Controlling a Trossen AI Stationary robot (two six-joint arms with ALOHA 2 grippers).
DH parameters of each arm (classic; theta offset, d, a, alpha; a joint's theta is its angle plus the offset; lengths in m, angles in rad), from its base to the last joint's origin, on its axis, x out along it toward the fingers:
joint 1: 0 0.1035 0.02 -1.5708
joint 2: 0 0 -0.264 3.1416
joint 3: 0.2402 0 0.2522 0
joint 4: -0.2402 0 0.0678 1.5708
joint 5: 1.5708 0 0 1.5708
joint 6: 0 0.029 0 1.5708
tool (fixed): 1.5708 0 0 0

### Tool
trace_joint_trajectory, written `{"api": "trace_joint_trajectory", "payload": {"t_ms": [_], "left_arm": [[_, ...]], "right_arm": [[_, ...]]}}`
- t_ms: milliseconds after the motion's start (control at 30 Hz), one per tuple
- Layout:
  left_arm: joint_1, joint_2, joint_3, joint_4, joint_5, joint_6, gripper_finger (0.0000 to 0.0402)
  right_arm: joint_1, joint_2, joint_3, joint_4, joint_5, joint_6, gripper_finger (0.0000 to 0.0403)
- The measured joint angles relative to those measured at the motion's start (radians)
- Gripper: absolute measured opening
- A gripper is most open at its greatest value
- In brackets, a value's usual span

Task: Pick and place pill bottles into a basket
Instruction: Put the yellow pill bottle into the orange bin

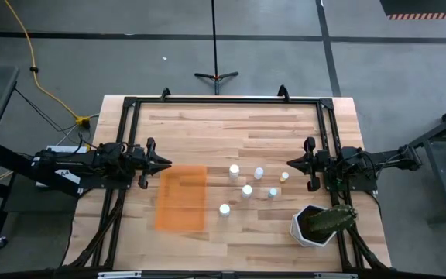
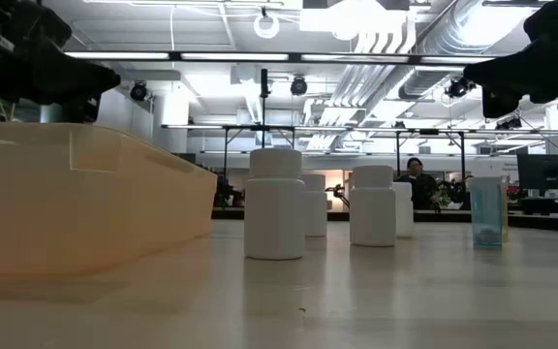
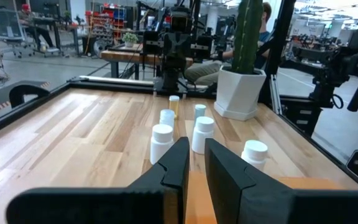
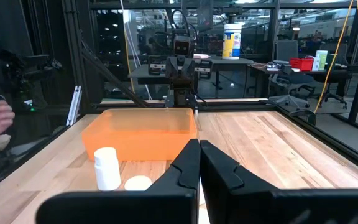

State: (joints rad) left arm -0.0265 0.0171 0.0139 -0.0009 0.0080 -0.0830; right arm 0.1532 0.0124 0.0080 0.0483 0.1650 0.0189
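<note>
High view is showing six pill bottles [image 1: 247, 191] standing upright on the tabletop [image 1: 238, 128] between the orange basket [image 1: 181, 199] and the right gripper [image 1: 294, 163]. Bottles are looking light, rigid and smooth, best pinched around the body. Left gripper [image 1: 166, 163] is hovering by the basket; both jaws are sitting narrow, holding nothing.

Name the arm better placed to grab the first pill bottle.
Probably right. The right gripper hovers just beside the pill bottles, nearest the bottle by it. The left gripper sits at the basket's far edge, with empty basket between it and them.
</note>
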Motion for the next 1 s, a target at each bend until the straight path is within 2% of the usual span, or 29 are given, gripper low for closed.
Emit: {"api": "trace_joint_trajectory", "payload": {"t_ms": [167,333,933,1000], "left_arm": [[0.000,0.000,0.001,-0.002,0.000,0.000,0.0088],[0.000,-0.001,0.004,0.071,-0.022,0.026,0.0088],[0.000,0.000,0.005,0.043,-0.026,0.026,0.0088],[0.000,0.000,0.006,0.045,-0.057,0.027,0.0088]], "right_arm": [[0.000,0.000,0.000,0.000,0.000,0.000,0.0000],[0.000,0.000,0.000,0.000,0.000,0.000,0.0000],[-0.001,0.000,0.000,0.001,0.025,-0.051,0.0000],[-0.001,0.000,0.000,0.001,0.024,-0.046,0.0000]]}}
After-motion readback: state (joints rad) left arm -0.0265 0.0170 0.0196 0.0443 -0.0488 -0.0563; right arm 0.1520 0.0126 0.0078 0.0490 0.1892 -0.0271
